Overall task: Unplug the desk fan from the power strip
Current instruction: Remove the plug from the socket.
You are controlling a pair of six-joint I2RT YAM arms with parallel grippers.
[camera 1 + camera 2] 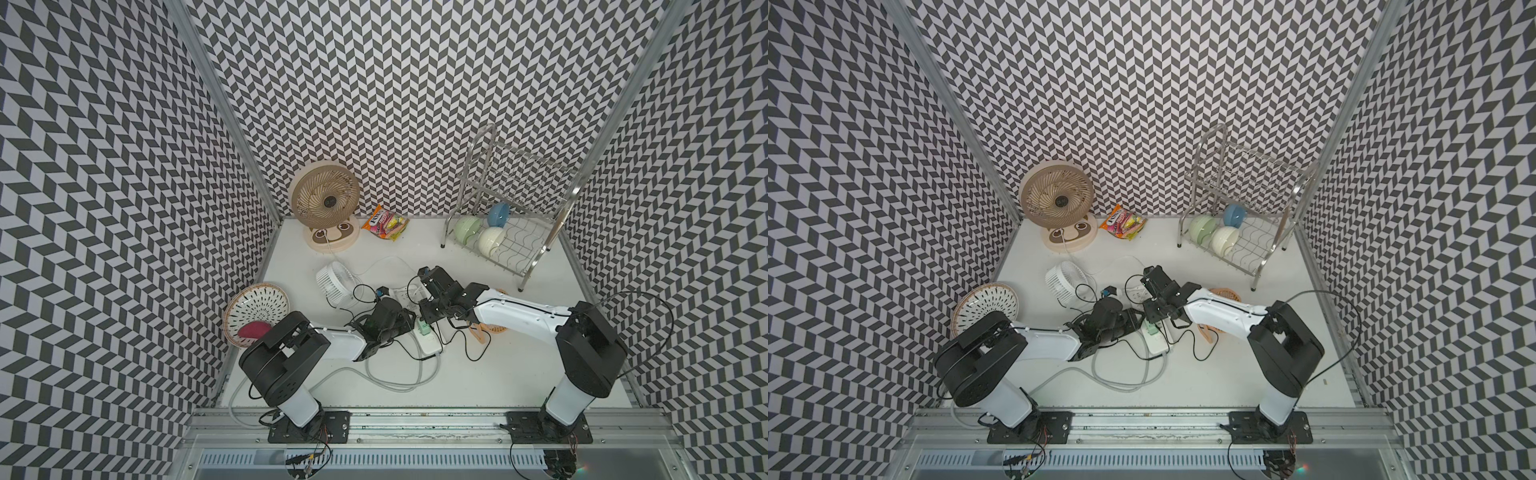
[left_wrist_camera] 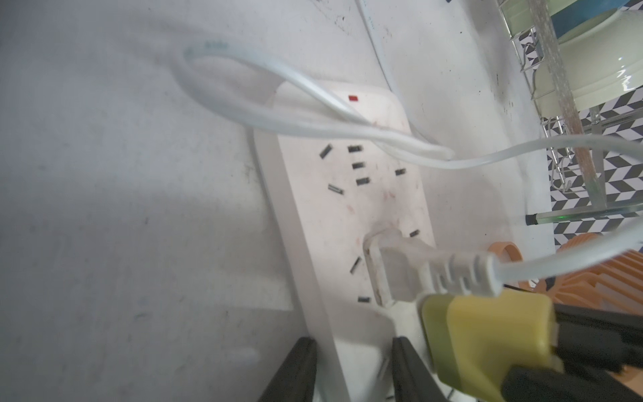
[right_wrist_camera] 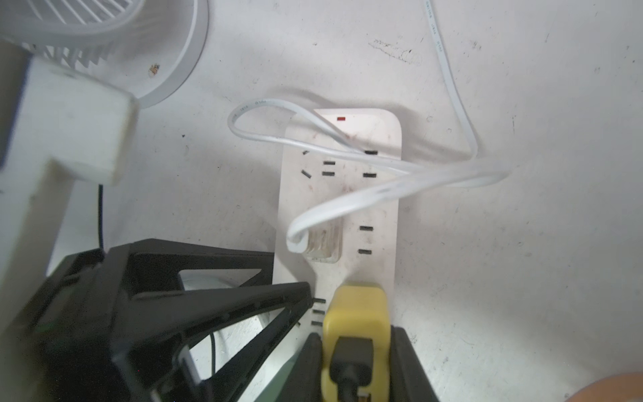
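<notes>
The white power strip (image 1: 430,347) (image 2: 348,209) (image 3: 379,209) lies mid-table. A yellow-green adapter (image 3: 355,309) (image 2: 487,334) with a black cable sits in it, and my right gripper (image 3: 355,334) (image 1: 426,320) is shut on the adapter's sides. A clear plug (image 3: 323,243) (image 2: 393,271) on a flat white cord sits in the neighbouring socket. My left gripper (image 2: 353,341) (image 1: 409,322) straddles one long edge of the strip, one finger on its side and one on its top. The small white desk fan (image 1: 334,282) (image 3: 104,21) lies to the left of the strip.
A beige fan (image 1: 324,201) stands at the back left, and its white cord trails toward the strip. A dish rack (image 1: 536,257) with bowls stands back right, with a snack packet (image 1: 384,224) between them. A woven plate (image 1: 255,309) and orange ware (image 1: 494,328) flank the arms. The strip's thick cord (image 1: 399,374) loops in front.
</notes>
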